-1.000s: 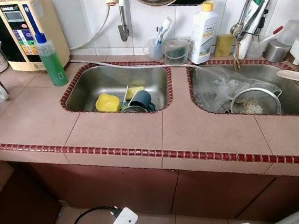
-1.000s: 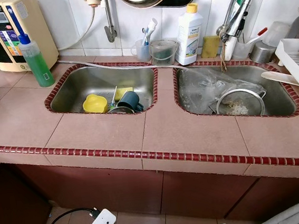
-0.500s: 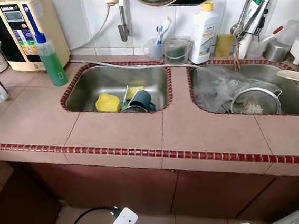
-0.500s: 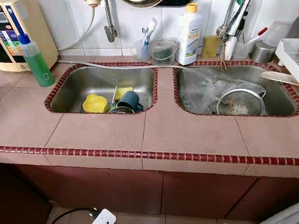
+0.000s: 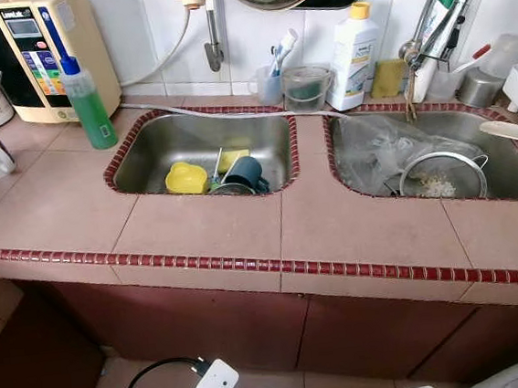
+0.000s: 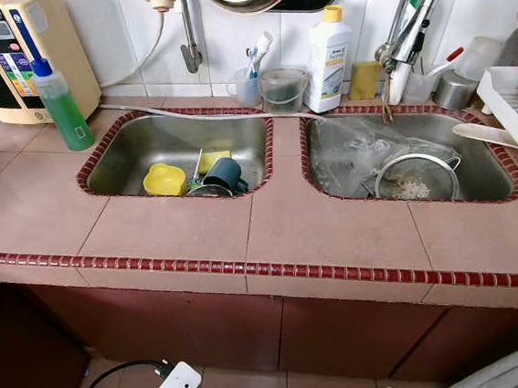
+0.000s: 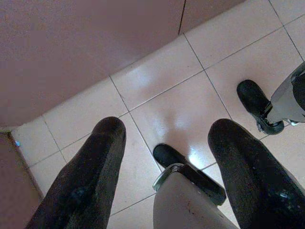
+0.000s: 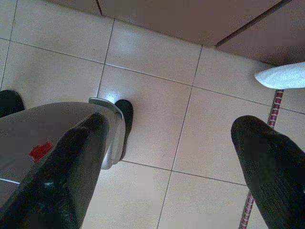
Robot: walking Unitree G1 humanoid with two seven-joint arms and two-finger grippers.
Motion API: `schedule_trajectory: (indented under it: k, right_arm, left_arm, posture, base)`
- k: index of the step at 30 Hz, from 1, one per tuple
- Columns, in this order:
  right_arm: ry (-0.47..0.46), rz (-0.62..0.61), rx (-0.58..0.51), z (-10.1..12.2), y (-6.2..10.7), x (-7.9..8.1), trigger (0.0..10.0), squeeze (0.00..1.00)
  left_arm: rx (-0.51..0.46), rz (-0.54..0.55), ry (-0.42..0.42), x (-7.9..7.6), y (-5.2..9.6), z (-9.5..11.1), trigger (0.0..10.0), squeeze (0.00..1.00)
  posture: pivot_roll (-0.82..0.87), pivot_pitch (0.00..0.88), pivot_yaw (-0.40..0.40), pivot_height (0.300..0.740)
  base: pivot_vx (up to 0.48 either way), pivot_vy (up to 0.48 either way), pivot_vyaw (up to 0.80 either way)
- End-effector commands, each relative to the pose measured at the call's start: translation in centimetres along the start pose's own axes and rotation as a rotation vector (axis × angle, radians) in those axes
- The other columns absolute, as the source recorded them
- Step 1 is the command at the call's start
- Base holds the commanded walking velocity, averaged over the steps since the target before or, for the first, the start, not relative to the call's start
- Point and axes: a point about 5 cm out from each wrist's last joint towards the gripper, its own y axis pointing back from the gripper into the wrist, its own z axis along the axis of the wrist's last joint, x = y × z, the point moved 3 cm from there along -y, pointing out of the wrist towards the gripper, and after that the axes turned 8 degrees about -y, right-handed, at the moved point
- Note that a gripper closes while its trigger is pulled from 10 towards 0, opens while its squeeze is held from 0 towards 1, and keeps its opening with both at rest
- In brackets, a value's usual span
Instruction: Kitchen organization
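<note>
The pink-tiled table with dark red edge trim (image 5: 198,223) carries two steel sinks. The left steel sink (image 5: 158,144) holds a yellow plastic bowl (image 5: 186,178), a dark blue cup (image 5: 245,172) and a yellow sponge (image 5: 232,158). The right steel sink (image 5: 504,166) holds a round wire-mesh strainer (image 5: 441,176) and clear plastic wrap (image 5: 374,151). A green dish-soap bottle (image 5: 88,105) stands near the back left corner. The left pincer (image 7: 164,152) and right pincer (image 8: 171,157) hang released above the beige floor tiles (image 8: 143,67).
</note>
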Motion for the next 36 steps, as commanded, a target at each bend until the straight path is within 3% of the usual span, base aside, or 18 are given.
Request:
schedule_trajectory:
  k: [1,36]
  right_arm:
    - [-0.063,0.060,0.040,-1.02,-0.05,2.19,10.0,0.00]
    - [-0.058,0.056,0.058,-1.60,0.07,2.12,10.0,0.00]
  left_arm:
    - [0.092,0.008,-0.009,-0.64,0.23,-2.14,10.0,0.00]
    - [0.104,0.008,-0.009,-0.57,0.34,-2.57,10.0,0.00]
  posture:
    - [-0.19,0.000,0.027,0.740]
    - [-0.19,0.000,0.030,0.740]
  base:
    - [0.000,0.000,0.00]
    - [0.000,0.000,0.00]
